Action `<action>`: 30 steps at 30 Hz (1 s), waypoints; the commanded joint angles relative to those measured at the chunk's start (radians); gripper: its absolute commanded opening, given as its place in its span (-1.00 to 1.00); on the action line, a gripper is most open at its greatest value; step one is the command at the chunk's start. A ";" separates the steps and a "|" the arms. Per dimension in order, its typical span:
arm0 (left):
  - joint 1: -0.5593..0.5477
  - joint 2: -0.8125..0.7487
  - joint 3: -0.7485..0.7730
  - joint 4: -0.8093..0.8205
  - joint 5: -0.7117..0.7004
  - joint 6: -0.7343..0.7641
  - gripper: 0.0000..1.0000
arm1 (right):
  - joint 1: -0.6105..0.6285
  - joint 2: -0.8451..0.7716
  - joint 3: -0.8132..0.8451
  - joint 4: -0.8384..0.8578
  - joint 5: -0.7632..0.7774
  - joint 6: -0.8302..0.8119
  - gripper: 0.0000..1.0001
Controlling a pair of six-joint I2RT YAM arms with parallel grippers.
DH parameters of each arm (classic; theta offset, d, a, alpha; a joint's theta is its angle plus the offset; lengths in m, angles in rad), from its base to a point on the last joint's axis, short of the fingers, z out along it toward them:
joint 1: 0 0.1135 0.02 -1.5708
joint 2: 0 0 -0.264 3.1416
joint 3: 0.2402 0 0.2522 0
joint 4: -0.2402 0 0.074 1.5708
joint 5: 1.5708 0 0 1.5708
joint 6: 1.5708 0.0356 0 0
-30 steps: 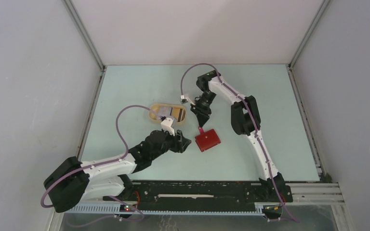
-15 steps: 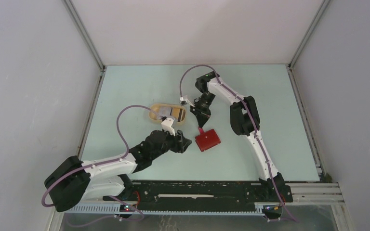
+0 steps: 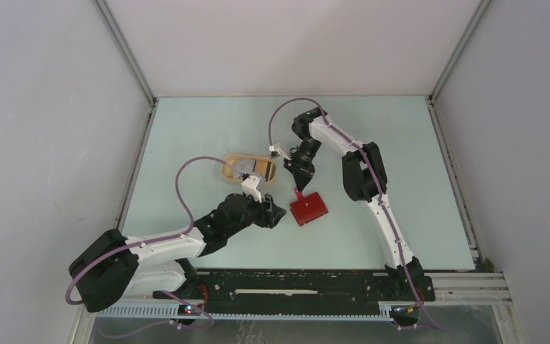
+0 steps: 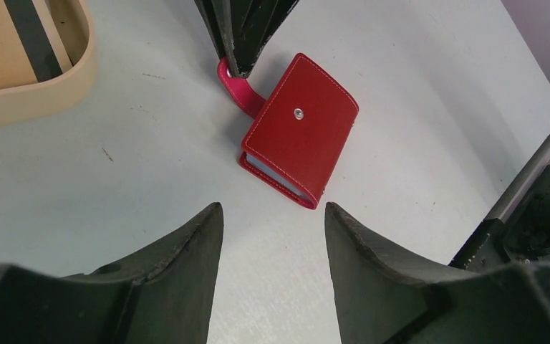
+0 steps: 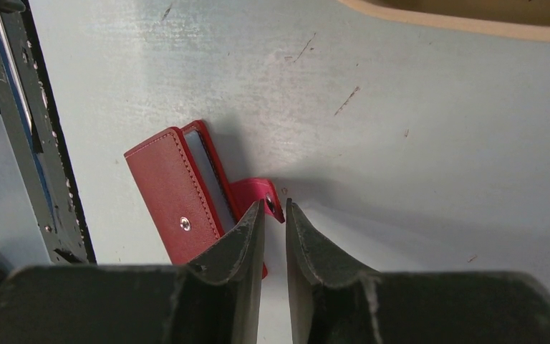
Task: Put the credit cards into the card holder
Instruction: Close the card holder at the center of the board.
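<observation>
The red card holder (image 3: 309, 208) lies folded shut on the table, its strap (image 4: 238, 98) unsnapped and sticking out toward the dish. It also shows in the left wrist view (image 4: 297, 132) and the right wrist view (image 5: 175, 197). My right gripper (image 3: 299, 188) points down at the strap, jaws nearly closed with the strap's tip (image 5: 273, 204) between them. My left gripper (image 3: 281, 213) is open and empty, just left of the holder. The credit cards (image 3: 256, 168) lie in the tan dish; a tan card with a dark stripe (image 4: 14, 36) shows.
The tan oval dish (image 3: 225, 166) sits left of the right gripper, its rim also in the left wrist view (image 4: 36, 107) and right wrist view (image 5: 473, 21). The black base rail (image 3: 293, 283) runs along the near edge.
My left arm has crept slightly toward the card holder. My right gripper stays at the strap with almost no movement. The holder has not moved.
</observation>
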 commanded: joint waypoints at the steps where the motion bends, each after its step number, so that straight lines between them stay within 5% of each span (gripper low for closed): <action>1: 0.007 0.007 -0.019 0.039 0.014 -0.018 0.18 | -0.005 -0.062 -0.001 -0.045 -0.023 -0.029 -0.50; 30: 0.007 0.047 -0.011 0.066 0.047 -0.027 0.17 | -0.015 -0.093 -0.013 -0.045 -0.030 -0.031 -0.57</action>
